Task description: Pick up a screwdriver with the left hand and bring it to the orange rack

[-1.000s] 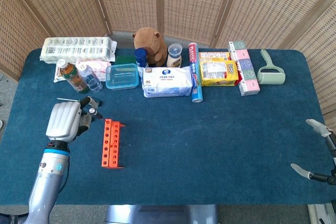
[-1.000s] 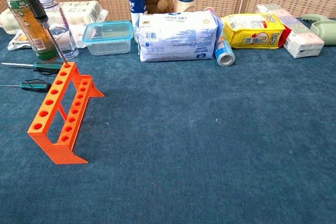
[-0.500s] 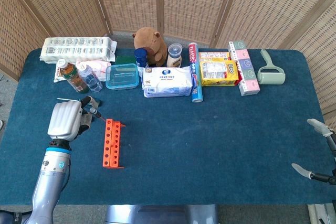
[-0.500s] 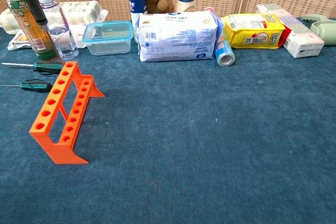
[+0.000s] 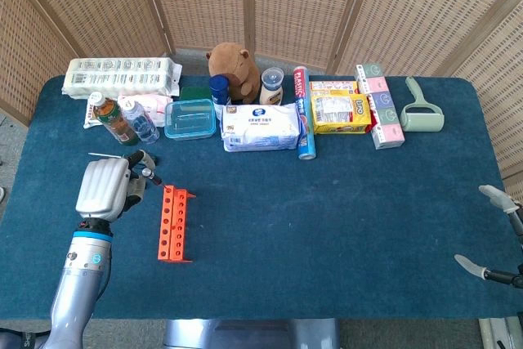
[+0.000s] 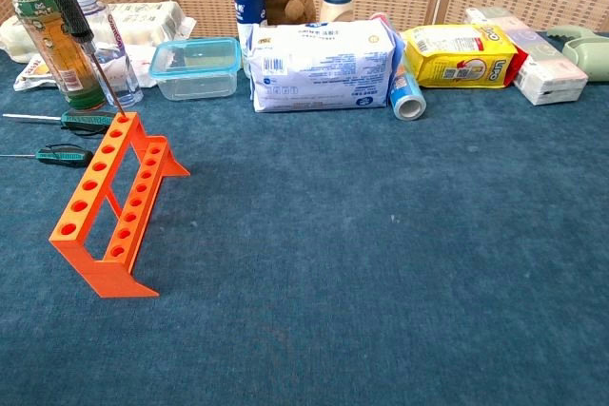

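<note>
My left hand (image 5: 106, 188) grips a black-handled screwdriver (image 6: 65, 2), held nearly upright and leaning left. Its thin shaft runs down to the far end hole of the orange rack (image 6: 112, 202), where the tip sits at or in the hole. In the head view the rack (image 5: 174, 223) lies just right of the hand, and the screwdriver's handle (image 5: 147, 172) pokes out past the fingers. The chest view shows only a sliver of the hand at the top left corner. My right hand (image 5: 498, 243) hangs at the table's right edge, fingers apart, holding nothing.
Two more screwdrivers (image 6: 68, 121) (image 6: 55, 154) lie left of the rack. Behind it stand a tea bottle (image 6: 52, 45), a water bottle (image 6: 105, 45) and a clear box (image 6: 195, 68). Wipes (image 6: 319, 64), a yellow packet (image 6: 457, 54) and a plush toy line the back.
Half a second ago the screwdriver's tip was lifted off the rack; it is now back down at the far end hole. The right hand has not moved.
</note>
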### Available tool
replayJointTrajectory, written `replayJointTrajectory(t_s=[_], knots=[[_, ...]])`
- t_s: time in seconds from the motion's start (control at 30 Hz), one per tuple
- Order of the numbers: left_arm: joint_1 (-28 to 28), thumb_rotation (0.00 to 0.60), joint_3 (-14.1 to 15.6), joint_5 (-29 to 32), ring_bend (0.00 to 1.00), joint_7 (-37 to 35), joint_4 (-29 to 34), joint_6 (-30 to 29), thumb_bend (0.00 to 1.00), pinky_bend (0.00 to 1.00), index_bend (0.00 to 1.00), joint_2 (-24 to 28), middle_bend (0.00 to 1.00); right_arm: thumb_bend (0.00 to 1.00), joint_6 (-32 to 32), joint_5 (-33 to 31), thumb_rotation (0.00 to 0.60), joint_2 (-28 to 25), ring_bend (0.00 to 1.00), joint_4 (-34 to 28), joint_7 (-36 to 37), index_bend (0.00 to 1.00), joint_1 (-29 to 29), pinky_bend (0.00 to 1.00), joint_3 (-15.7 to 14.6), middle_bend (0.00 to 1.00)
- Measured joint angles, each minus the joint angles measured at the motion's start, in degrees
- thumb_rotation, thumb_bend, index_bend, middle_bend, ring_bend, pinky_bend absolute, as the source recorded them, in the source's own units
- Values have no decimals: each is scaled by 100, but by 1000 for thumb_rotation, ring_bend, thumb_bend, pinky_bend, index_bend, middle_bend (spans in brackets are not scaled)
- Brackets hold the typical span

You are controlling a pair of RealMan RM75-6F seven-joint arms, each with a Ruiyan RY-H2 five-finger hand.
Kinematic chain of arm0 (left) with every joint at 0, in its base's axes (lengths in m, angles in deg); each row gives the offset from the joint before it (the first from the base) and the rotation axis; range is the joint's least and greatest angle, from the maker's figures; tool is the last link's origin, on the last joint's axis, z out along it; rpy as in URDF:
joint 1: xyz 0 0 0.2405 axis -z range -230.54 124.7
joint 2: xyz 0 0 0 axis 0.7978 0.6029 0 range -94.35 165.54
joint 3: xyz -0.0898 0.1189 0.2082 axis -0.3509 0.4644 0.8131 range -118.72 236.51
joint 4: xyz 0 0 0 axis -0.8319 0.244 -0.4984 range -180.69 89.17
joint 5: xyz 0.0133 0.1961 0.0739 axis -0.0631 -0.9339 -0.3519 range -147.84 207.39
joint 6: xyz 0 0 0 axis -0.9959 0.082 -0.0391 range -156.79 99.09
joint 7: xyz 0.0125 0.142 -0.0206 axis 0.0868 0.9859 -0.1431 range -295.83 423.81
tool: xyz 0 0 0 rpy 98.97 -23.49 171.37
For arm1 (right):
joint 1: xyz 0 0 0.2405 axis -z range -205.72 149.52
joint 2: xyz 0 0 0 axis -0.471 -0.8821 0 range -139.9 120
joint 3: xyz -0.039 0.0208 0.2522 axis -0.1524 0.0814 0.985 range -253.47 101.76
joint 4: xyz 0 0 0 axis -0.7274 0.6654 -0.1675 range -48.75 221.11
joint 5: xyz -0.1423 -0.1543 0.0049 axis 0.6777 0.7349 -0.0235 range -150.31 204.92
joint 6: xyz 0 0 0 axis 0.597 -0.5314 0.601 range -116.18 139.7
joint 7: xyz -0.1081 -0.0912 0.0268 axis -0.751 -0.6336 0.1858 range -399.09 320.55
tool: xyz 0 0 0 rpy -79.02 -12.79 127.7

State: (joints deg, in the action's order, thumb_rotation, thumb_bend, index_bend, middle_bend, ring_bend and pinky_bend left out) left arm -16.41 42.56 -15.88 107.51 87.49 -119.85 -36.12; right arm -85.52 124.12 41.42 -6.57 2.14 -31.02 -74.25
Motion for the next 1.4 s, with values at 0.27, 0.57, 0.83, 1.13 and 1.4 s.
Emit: replayJointTrajectory(t_s=[0.27,0.57,0.83,1.13,1.4], knots=[[24,600,4,2,977,49,32,-49,488,1000,512,-23,1000,67,-7,0,600,-8,137,3,27,86,5,176,0,156],[52,600,-25,80,976,36,-26,-49,488,1000,513,-50,1000,67,-3,-4,600,-13,137,9,43,85,5,176,3,156],[73,600,-40,138,976,30,-77,-45,488,1000,512,-65,1000,66,-10,-15,600,-19,137,12,68,85,9,176,9,155],[85,600,-31,160,977,19,-92,-37,488,1000,512,-73,1000,67,-28,-7,600,-27,137,24,108,83,18,176,8,156],[104,600,-27,251,976,26,-158,-26,488,999,512,-109,1000,67,-23,-6,600,-28,137,29,114,83,16,176,9,156]])
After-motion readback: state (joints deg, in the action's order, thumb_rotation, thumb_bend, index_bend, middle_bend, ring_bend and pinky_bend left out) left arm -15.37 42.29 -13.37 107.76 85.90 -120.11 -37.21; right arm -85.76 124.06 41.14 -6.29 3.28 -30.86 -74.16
